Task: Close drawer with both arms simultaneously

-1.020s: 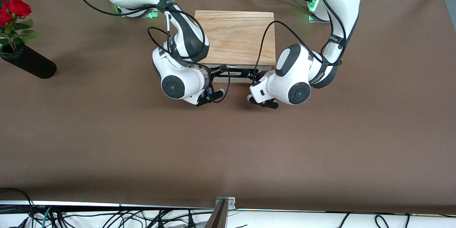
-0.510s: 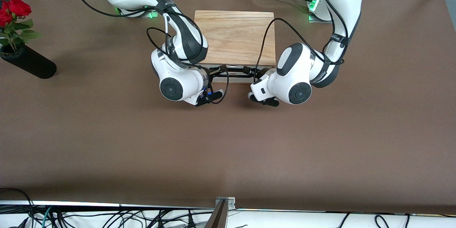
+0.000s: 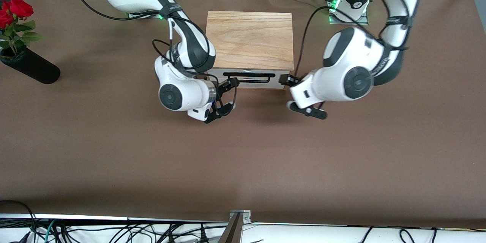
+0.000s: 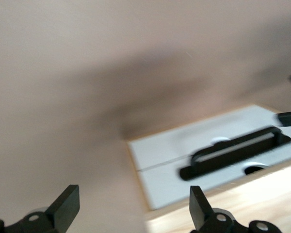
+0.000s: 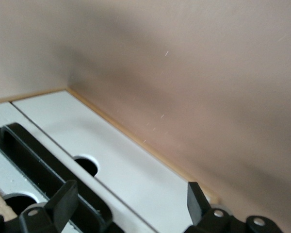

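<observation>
Right gripper (image 3: 229,82), front view: sits low at the end of the handle (image 3: 248,76) nearest the right arm's side, in front of the drawer (image 3: 246,80); finger spread not readable from this camera. Left gripper (image 3: 285,80) hangs just off the box's front corner at the left arm's end, clear of the handle. Box (image 3: 250,40) stands mid-table between the two arm bases. Drawer front appears flush with the box, no tray showing, so the closing looks done or nearly so; judged remaining: confirm it is fully seated and back both arms away. Drawer faces the front camera; its long axis and the bar run across the table, from one arm's end to the other. Vase (image 3: 29,68) of red roses (image 3: 12,10) stands well apart, at the right arm's end.

Left wrist view: fingers (image 4: 64,208) spread wide, nothing between them. White drawer front (image 4: 211,160) with the black bar (image 4: 235,151) lies ahead, apart from the fingertips. Picture is smeared.

Right wrist view: fingers (image 5: 62,202) also spread wide and empty. Bar (image 5: 43,162) runs close by one finger; contact cannot be told. White front panel (image 5: 121,160) fills the lower part, thin wood edge around it, brown table (image 5: 194,68) above.
</observation>
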Available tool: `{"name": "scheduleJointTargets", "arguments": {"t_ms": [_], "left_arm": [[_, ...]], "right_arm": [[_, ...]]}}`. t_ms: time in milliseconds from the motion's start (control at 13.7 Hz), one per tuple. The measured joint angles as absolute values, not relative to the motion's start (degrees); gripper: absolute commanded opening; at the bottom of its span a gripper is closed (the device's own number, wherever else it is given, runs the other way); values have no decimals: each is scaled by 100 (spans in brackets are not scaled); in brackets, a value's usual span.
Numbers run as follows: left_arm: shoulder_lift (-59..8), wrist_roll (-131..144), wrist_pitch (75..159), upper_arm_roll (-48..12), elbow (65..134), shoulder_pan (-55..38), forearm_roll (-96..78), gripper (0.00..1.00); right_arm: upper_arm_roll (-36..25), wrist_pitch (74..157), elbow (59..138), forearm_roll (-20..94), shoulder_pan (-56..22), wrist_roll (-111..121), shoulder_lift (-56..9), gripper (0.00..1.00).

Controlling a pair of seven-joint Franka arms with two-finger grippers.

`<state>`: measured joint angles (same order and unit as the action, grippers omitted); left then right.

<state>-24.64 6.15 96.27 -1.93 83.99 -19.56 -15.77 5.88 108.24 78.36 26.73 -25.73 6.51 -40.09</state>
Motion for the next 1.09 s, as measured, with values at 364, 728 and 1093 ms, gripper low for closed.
{"name": "scheduleJointTargets", "arguments": {"t_ms": [364,728,1093], "left_arm": [[-1672,521,9004,-172,8199,-1050,-26,100],[-754,526,8769,85,8254,-551,414,100],[-55,543,9473,-92,9426,-523,212,100]], "right_arm": [[-16,10828,7282,1720,-2416,774,-3767,100],[-1139,10623,7115,1400,-2415,794,-3337,100],[-2225,9956,7005,1283,-2319,803,-2957,100]]}}
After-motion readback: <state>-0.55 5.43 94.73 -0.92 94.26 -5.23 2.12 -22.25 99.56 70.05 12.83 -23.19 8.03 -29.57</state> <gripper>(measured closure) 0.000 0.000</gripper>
